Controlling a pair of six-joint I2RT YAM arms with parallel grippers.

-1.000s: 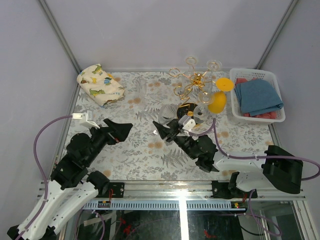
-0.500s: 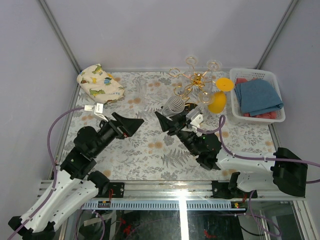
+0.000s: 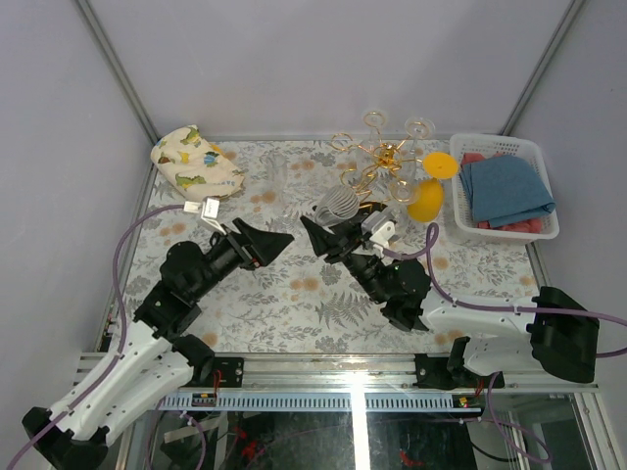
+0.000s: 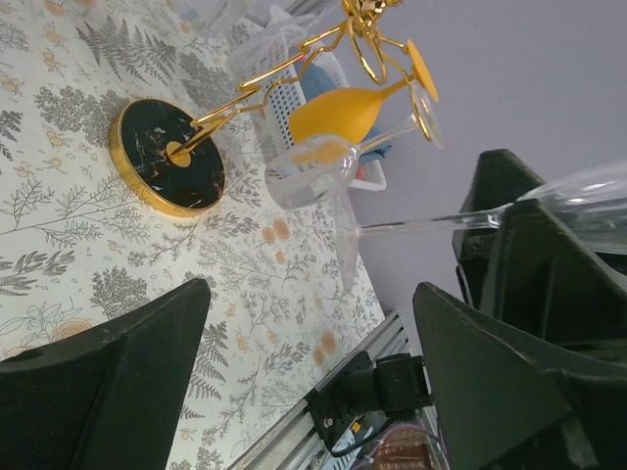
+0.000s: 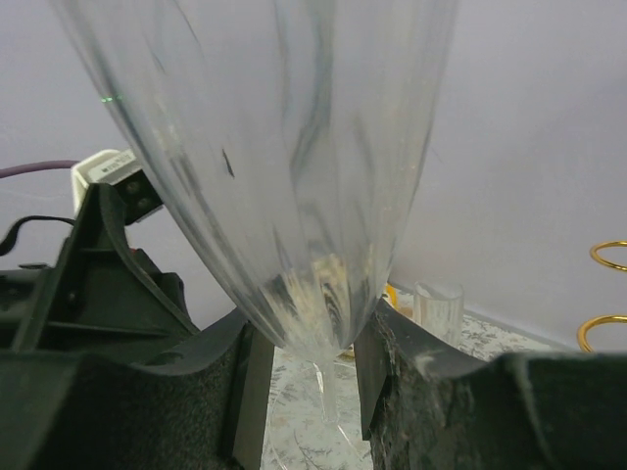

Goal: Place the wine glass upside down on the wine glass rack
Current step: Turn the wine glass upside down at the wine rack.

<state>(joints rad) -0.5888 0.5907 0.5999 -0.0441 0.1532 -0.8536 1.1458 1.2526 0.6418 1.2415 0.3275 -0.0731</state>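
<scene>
A clear ribbed wine glass (image 3: 338, 205) is held above the table in my right gripper (image 3: 326, 233). In the right wrist view the gripper (image 5: 306, 364) is shut on the bottom of the bowl (image 5: 284, 147), where the stem begins. The gold wine glass rack (image 3: 380, 160) stands just behind it on a round black base (image 4: 167, 157). A yellow glass (image 3: 428, 197) hangs upside down from the rack. My left gripper (image 3: 278, 241) is open and empty, a little left of the held glass. The left wrist view shows that glass's stem (image 4: 431, 221) lying sideways beyond the open left gripper (image 4: 309, 382).
A second clear glass (image 4: 309, 172) hangs from the rack beside the yellow one. A white basket (image 3: 460, 211) with folded blue cloths stands at the right edge. A patterned cloth bundle (image 3: 194, 164) lies at the back left. Grey walls close in the table.
My left arm has swung forward and right, toward the held glass. My right gripper has carried the wine glass a little up and back toward the rack.
</scene>
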